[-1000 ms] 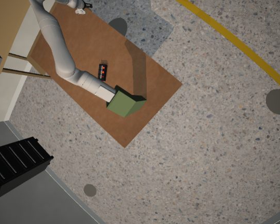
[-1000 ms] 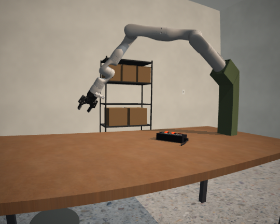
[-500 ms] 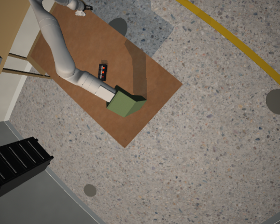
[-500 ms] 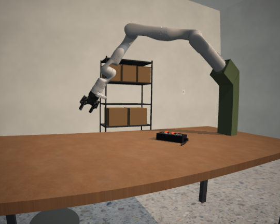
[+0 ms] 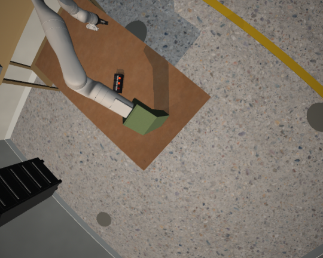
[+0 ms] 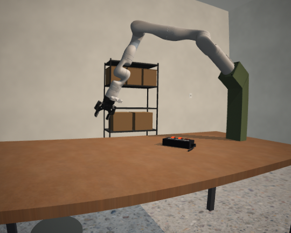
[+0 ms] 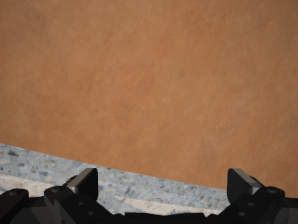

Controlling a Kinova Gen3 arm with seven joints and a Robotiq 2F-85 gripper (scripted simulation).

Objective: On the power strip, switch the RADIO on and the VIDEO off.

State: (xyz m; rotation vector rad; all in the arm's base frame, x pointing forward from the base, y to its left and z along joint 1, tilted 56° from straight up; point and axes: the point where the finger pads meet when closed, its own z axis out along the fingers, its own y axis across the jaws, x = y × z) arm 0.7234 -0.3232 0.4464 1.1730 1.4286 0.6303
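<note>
A black power strip (image 5: pixel 119 81) (image 6: pixel 178 142) lies flat on the brown table (image 5: pixel 88 54) (image 6: pixel 98 167) (image 7: pixel 153 63), near the arm's green base (image 5: pixel 145 119) (image 6: pixel 236 105). Two of its switches glow red in the overhead view; the labels are too small to read. My gripper (image 5: pixel 104 22) (image 6: pixel 102 113) (image 7: pixel 162 183) is open and empty. It hangs high above the table's far part, well to the left of the strip in the side view. The wrist view shows only bare table and a strip of floor.
A black shelf rack (image 6: pixel 131 97) with cardboard boxes stands behind the table by the wall. A black cabinet (image 5: pixel 16 188) stands on the floor away from the table. The table edge runs across the wrist view.
</note>
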